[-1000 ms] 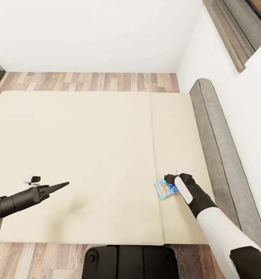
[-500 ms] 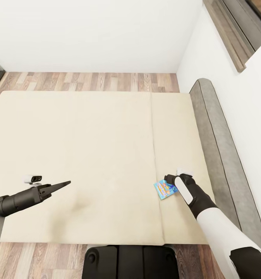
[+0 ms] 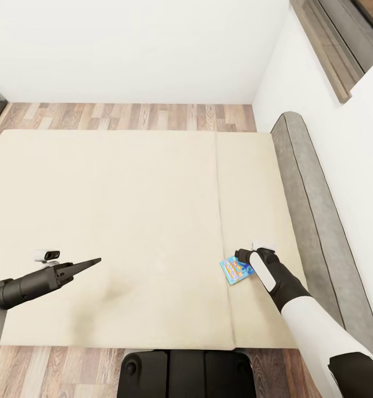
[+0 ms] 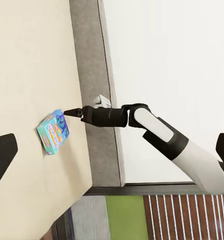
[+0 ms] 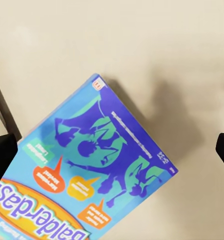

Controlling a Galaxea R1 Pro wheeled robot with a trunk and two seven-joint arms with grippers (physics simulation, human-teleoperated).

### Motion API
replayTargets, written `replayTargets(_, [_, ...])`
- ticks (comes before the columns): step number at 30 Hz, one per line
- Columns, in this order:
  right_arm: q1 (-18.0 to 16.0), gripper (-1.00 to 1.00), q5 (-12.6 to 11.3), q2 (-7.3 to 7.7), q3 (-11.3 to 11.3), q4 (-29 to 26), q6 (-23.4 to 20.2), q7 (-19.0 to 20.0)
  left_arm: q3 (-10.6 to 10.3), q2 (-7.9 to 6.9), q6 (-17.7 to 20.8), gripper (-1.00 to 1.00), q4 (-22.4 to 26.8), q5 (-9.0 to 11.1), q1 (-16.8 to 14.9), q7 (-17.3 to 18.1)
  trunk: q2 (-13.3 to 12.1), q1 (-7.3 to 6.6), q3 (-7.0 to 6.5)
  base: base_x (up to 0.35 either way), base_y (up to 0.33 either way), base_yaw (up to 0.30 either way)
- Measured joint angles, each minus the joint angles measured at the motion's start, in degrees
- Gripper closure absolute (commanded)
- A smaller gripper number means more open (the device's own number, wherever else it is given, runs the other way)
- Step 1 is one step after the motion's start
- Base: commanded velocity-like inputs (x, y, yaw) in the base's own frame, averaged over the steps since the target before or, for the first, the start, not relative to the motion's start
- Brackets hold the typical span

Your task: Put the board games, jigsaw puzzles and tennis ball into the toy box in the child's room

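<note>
- The board game lies flat on the bed, lower right of the head view, long axis running diagonally.
- The right gripper hangs just over its upper-right edge, fingers spread wide in the wrist view, gripping nothing.
- The left gripper, fingers also spread wide, sits well apart at lower left.

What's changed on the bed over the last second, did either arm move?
The left gripper crept slightly forward over the bed early in that second, then stopped. The right gripper stayed at the board game, which lies where it was.
</note>
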State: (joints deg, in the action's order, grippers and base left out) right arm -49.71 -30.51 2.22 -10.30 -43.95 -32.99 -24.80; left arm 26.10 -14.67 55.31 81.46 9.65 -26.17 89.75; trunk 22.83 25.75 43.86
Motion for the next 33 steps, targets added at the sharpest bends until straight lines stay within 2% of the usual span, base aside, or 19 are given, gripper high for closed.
replayTargets(16, [-0.32,-1.00,0.00,0.07,0.31,-0.16,-0.29,0.05,0.00,0.00,-0.02,-1.00,0.00,-0.01,0.00,0.00,0.00,0.00,1.20,0.000,0.000,0.000])
replayTargets(23, [-0.42,-1.00,-0.06,0.62,0.27,-3.62,-1.11,0.42,0.00,0.00,-0.02,-1.00,0.00,0.00,0.00,0.00,0.00,0.00,1.86,0.000,0.000,0.000])
replayTargets(27, [-0.44,-1.00,-0.09,0.93,0.28,-5.48,-3.01,1.82,0.03,-0.01,-0.02,-1.00,0.00,0.00,0.00,0.00,0.00,0.00,2.24,0.000,0.000,0.000])
replayTargets(33, [-0.62,-1.00,-0.03,1.03,0.28,-6.15,-4.40,2.88,0.01,-0.04,-0.02,-1.00,0.00,0.00,0.00,0.00,0.00,0.00,2.80,0.000,0.000,0.000])
